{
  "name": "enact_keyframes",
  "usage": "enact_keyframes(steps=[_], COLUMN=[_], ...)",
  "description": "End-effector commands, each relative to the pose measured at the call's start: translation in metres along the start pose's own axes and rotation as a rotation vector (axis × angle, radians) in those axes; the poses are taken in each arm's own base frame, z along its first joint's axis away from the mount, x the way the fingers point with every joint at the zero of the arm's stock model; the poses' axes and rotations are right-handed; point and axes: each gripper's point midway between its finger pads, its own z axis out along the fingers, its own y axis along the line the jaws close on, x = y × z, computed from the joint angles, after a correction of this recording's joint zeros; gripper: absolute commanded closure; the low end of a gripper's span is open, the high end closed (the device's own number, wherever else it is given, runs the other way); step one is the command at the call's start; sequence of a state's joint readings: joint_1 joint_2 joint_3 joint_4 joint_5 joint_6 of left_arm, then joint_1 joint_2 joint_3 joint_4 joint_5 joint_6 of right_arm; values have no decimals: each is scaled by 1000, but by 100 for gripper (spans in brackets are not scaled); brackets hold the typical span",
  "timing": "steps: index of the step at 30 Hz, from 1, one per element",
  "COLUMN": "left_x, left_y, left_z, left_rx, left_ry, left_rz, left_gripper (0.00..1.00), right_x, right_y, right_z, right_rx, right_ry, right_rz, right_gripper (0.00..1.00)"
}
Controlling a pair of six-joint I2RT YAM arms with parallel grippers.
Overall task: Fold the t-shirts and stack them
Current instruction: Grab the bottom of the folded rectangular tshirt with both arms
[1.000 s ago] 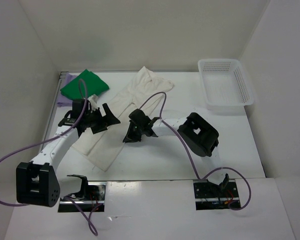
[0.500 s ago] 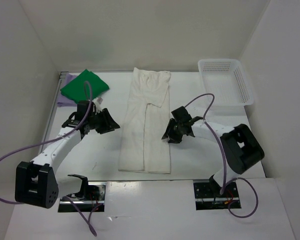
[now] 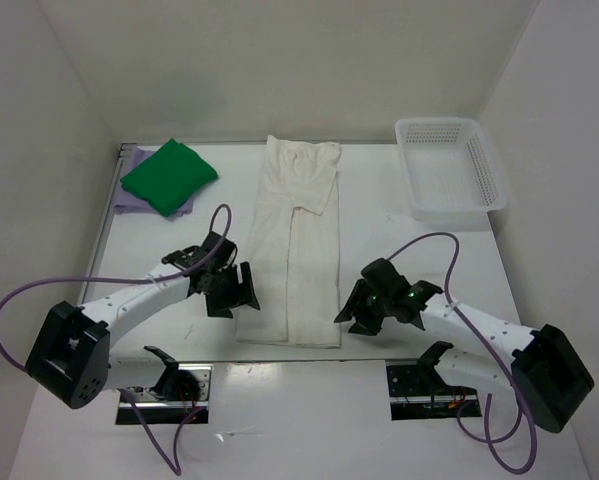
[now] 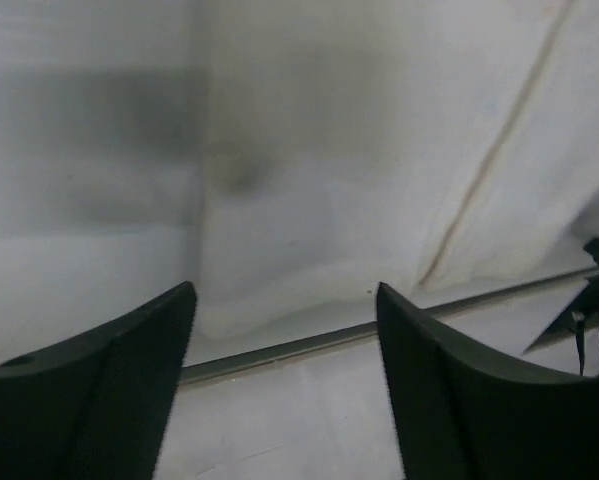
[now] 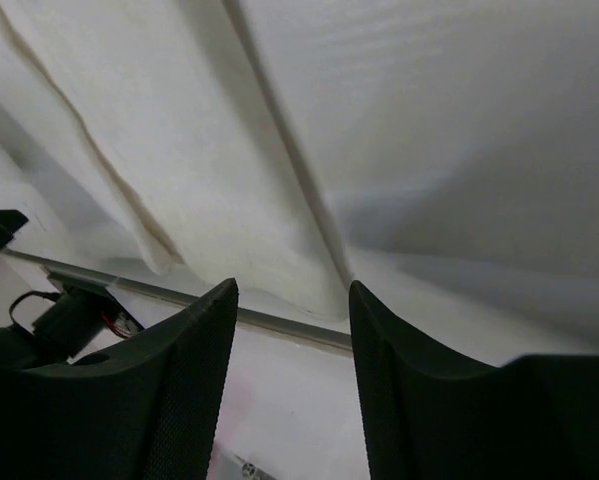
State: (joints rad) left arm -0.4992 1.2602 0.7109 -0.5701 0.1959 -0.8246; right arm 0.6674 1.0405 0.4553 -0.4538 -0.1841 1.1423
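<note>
White walls close in a white tabletop on 3 sides. Between the 2 sets of fingers lies the white t-shirt, folded into a long strip that runs away from them toward the back wall. The left fingers stand apart with nothing between them, low over the tabletop just beside the strip's near left edge. The left wrist view shows the hem ahead of the gap. The right fingers are likewise spread and empty, just beside the strip's near right corner. Well beyond the left fingers, at the far left, the green t-shirt sits folded on the lavender t-shirt, which peeks out beneath it. Well beyond the right fingers, a white mesh basket stands at the far right.
</note>
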Motion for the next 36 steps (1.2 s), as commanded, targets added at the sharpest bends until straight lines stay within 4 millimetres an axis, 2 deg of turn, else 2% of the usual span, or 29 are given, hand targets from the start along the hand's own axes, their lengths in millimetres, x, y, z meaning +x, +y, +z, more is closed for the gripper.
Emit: enact_keyframes(steps=[1, 3, 4, 5, 6, 9, 10, 11, 12, 13, 14, 20, 22, 24, 25, 27, 29, 30, 32, 33, 35, 36], left_x=[3, 15, 31, 32, 36, 24, 20, 24, 33, 34, 36, 38, 41, 44, 41, 49, 47, 50, 49, 45, 27, 1], left_y=[22, 27, 37, 35, 41, 44, 39, 39, 41, 40, 41, 36, 38, 36, 34, 30, 23, 24, 22, 18, 17, 4], left_z=[-3, 4, 12, 12, 13, 8, 9, 12, 16, 20, 22, 28, 29, 28, 27, 24, 16, 10, 3, -1, -12, -24], left_rx=[-127, -132, -154, -143, -171, -182, -154, -142, -132, -117, -108, -65, -72, -55, -47, -24, -6, -17, -19, -14, -36, -30], left_ry=[-10, 33, 76, 87, 90, 55, 45, 57, 89, 94, 98, 116, 122, 139, 133, 180, 185, 197, 202, 197, 138, 50], left_rz=[-119, -151, -165, -166, -190, -223, -219, -220, -225, -236, -236, -216, -218, -207, -190, -184, -154, -144, -124, -122, -90, -40], left_gripper=[16, 11, 11, 11, 15, 30, 33, 37, 41, 46, 47, 58, 64, 72, 81, 90, 97, 99, 100, 100, 100, 100], right_x=[16, 22, 25, 27, 29, 31, 30, 35, 35, 36, 40, 41, 40, 41, 41, 39, 37, 34, 35, 31, 21, 10], right_y=[0, 2, -5, -4, -3, -9, -6, -16, -15, -20, -27, -28, -22, -25, -25, -20, -14, -4, -3, 11, 15, 29], right_z=[2, 6, 11, 13, 15, 17, 15, 17, 14, 15, 15, 23, 23, 25, 25, 18, 8, 0, -10, -18, -26, -30], right_rx=[5, 5, 28, 30, 27, 46, 29, 48, 43, 51, 56, 67, 49, 62, 62, 50, 58, 26, 38, 10, 21, 12], right_ry=[44, 67, 86, 93, 97, 103, 98, 114, 112, 114, 125, 139, 144, 148, 148, 134, 127, 117, 121, 102, 73, 51], right_rz=[31, 16, 21, 13, 3, 6, 3, 8, 7, 19, 21, 9, -3, 0, 0, -3, -3, -20, -28, -35, -67, -79], right_gripper=[48, 51, 53, 57, 59, 59, 59, 59, 59, 60, 62, 63, 68, 78, 85, 91, 98, 100, 100, 100, 100, 100])
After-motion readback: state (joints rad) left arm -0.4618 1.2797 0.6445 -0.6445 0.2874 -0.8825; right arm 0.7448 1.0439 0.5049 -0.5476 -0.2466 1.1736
